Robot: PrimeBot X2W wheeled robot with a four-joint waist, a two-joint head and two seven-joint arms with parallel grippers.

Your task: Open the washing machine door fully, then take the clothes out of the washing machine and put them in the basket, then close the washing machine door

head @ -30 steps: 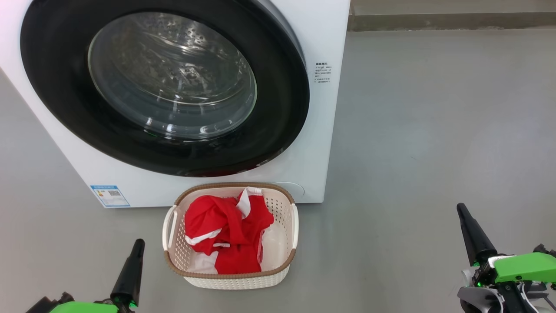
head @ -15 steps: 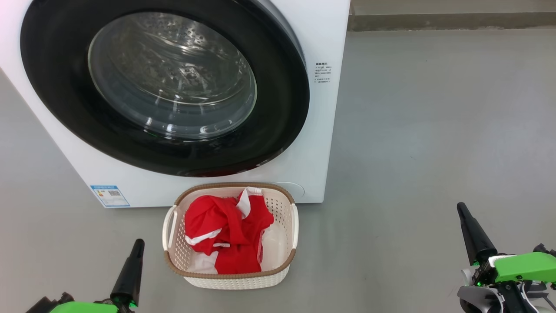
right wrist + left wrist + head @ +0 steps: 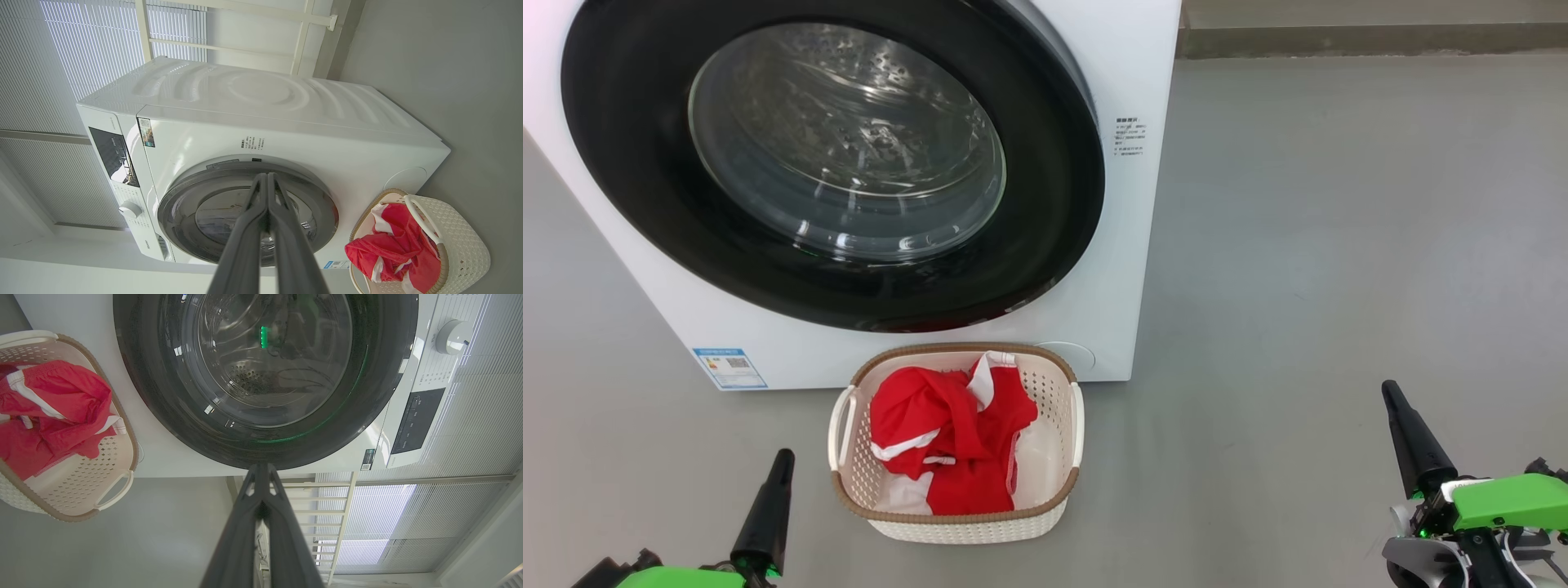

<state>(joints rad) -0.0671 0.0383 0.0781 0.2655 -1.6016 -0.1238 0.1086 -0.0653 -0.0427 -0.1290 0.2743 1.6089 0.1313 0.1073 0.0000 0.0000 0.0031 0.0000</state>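
Observation:
The washing machine (image 3: 1131, 73) stands on the grey floor with its door (image 3: 1045, 196) shut flat against the front; the black ring and glass bowl also face me in the left wrist view (image 3: 384, 375) and right wrist view (image 3: 327, 208). In front sits the basket (image 3: 1054, 392), holding the red clothes (image 3: 947, 441), which show again in the wrist views (image 3: 53, 404) (image 3: 392, 249). My left gripper (image 3: 784, 455) is shut and empty at the lower left, beside the basket. My right gripper (image 3: 1388, 388) is shut and empty at the lower right, well clear of it.
Bare grey floor (image 3: 1323, 245) stretches to the right of the machine. A wall base (image 3: 1372, 37) runs along the far edge. White blinds (image 3: 470, 416) and a white railing (image 3: 322, 506) stand beside the machine. The control knob (image 3: 451, 335) and dark panel (image 3: 416, 420) sit at the machine's top.

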